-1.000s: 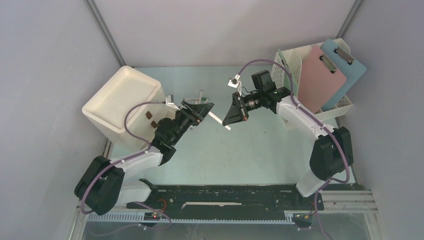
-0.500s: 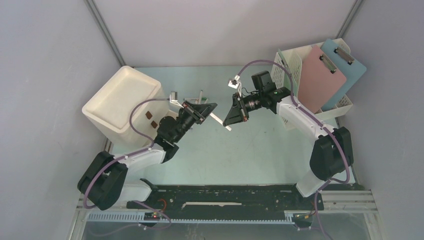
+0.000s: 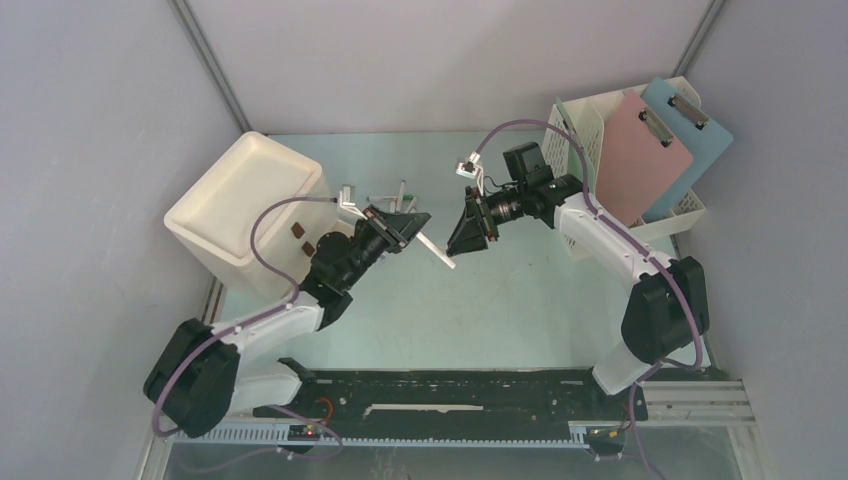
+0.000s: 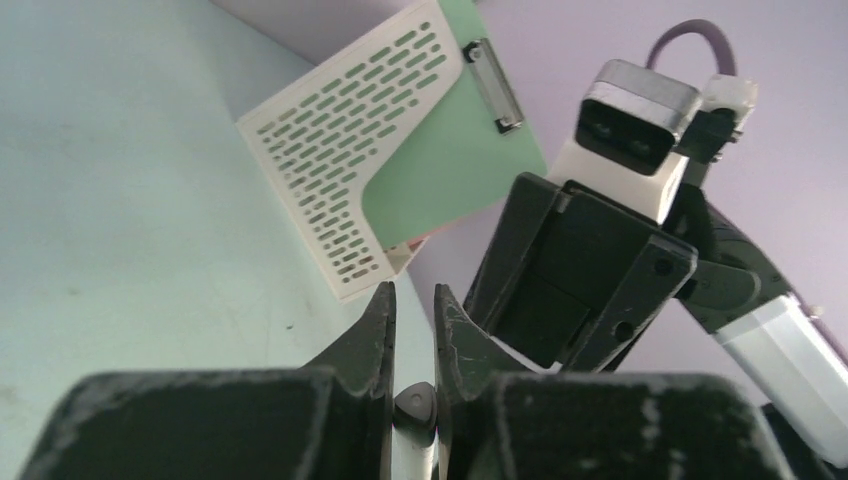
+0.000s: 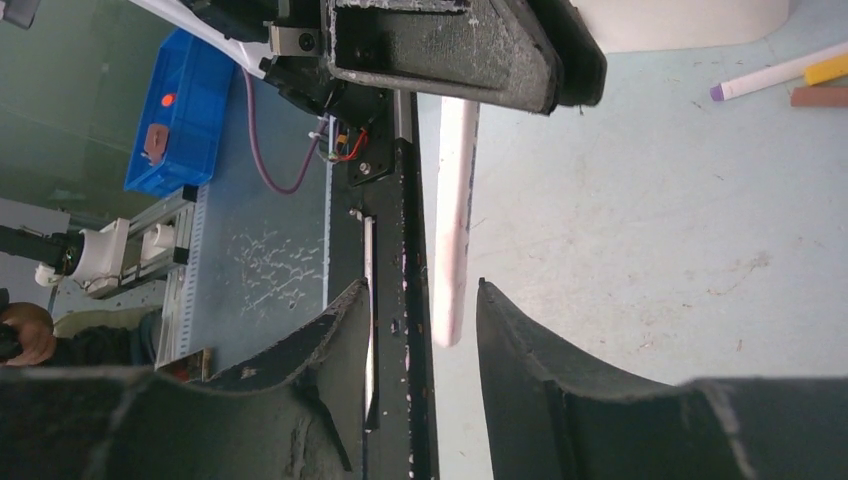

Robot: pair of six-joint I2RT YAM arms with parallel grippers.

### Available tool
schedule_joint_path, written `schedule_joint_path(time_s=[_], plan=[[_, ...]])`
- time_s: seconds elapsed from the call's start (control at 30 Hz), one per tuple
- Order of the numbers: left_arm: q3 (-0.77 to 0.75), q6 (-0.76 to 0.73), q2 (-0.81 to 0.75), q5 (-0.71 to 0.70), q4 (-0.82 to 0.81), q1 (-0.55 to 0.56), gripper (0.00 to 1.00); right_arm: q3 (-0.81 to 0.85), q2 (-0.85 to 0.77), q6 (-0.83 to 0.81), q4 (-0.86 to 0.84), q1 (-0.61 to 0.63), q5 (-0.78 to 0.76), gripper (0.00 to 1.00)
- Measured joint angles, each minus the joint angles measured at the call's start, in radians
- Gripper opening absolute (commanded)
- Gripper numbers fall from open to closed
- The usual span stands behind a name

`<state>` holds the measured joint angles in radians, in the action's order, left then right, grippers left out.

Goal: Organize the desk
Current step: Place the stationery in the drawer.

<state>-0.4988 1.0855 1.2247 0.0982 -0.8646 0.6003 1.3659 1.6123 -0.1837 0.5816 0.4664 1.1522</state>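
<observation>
Left hand [image 3: 418,232] clenched on a slim white stick [image 3: 437,251], held above the middle of the flat pale mint-green tabletop [image 3: 520,300]; right hand [image 5: 420,300] slack, fingers [image 5: 535,385] parted either side of the stick's free end.

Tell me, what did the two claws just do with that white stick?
The left claw closed on the white stick. The right claw, which had held it, opened and let go. The stick barely moved. The bin and rack stayed put.
</observation>
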Motion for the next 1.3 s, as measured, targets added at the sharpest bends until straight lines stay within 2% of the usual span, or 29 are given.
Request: schedule_joint_path(time_s=[0.23, 0.47, 0.6, 0.93, 1.3], plan=[[-0.013, -0.201, -0.187, -0.116, 0.343, 0.0, 0.0, 0.0, -0.013, -0.023, 0.014, 0.0, -0.01, 0.52], [-0.117, -0.442, -0.301, -0.346, 0.75, 0.001, 0.0, 0.0, -0.013, -0.039, 0.025, 0.0, -0.021, 0.52], [-0.149, -0.547, -0.334, -0.469, 0.9, 0.001, 0.0, 0.0, -0.013, -0.043, 0.028, 0.0, -0.026, 0.52], [-0.221, -0.732, -0.307, -0.717, 1.133, 0.001, 0.02, 0.0, -0.013, -0.046, 0.028, 0.0, -0.034, 0.52], [-0.277, -0.861, -0.223, -0.912, 1.212, 0.001, 0.04, 0.0, -0.013, -0.047, 0.029, 0.0, -0.044, 0.52]])
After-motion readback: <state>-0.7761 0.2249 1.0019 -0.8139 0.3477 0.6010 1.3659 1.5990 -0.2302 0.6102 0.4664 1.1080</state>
